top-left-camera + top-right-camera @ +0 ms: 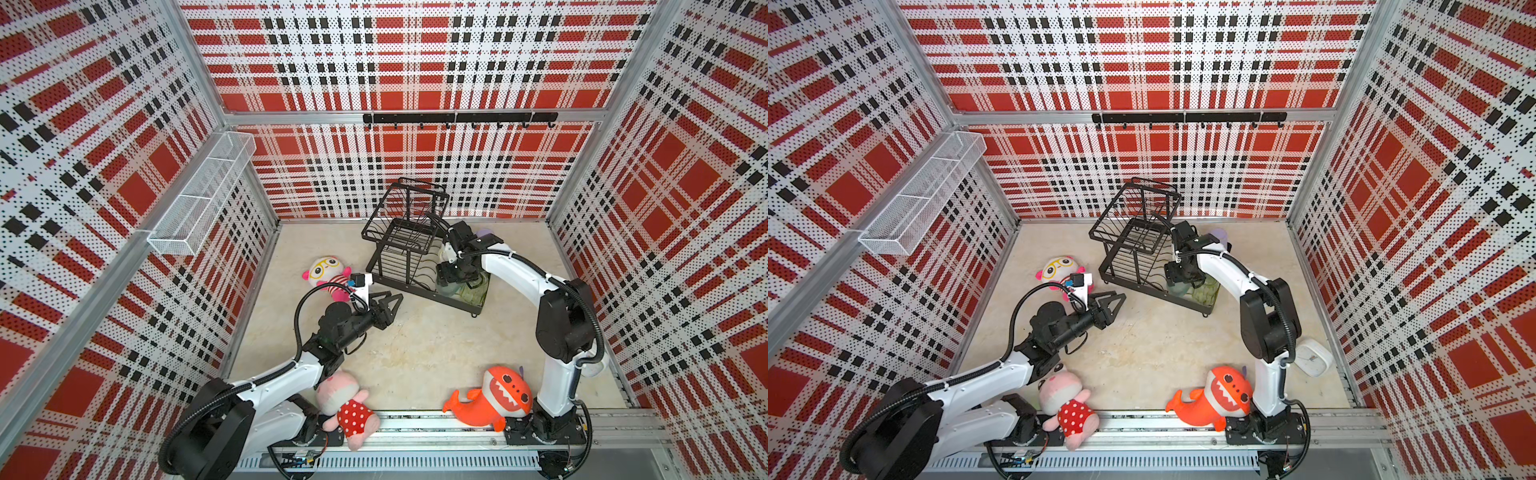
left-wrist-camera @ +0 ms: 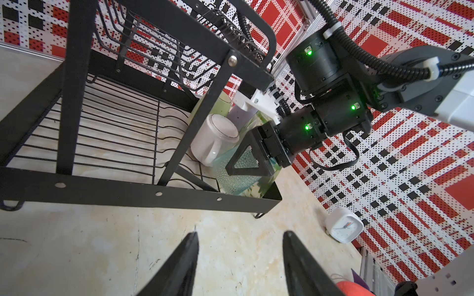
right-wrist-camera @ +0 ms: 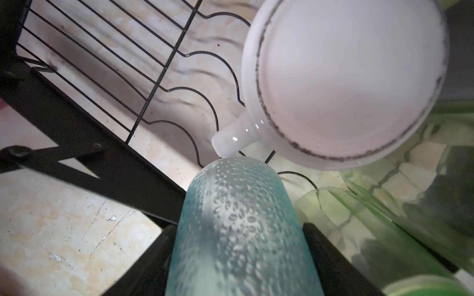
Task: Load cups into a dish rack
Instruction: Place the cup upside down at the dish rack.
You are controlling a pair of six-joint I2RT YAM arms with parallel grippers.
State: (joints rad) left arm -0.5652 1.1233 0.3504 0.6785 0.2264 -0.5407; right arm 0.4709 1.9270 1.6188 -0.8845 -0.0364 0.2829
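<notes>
The black wire dish rack (image 1: 415, 286) (image 1: 1142, 286) stands at the back of the floor. My right gripper (image 3: 238, 228) (image 1: 451, 278) is shut on the teal glass (image 3: 238, 194) (image 2: 236, 183), held down in the rack's base at its near right end. Beside it in the base stand an upturned white mug (image 3: 346, 77) (image 2: 215, 138) and clear green glasses (image 3: 410, 205) (image 1: 473, 293). A pale green mug (image 2: 220, 105) sits further back. The lilac tumbler (image 1: 484, 232) peeks out behind my right wrist. My left gripper (image 1: 392, 297) (image 2: 241, 234) hangs open and empty over the floor, in front of the rack's left end.
A plush with glasses (image 1: 332, 274) lies by my left wrist. A pink plush (image 1: 345, 403) and an orange shark (image 1: 494, 399) lie at the front rail. A white clock (image 1: 1312, 357) sits by the right wall. A white mesh shelf (image 1: 203, 195) and a hook rail (image 1: 457, 118) hang on the walls.
</notes>
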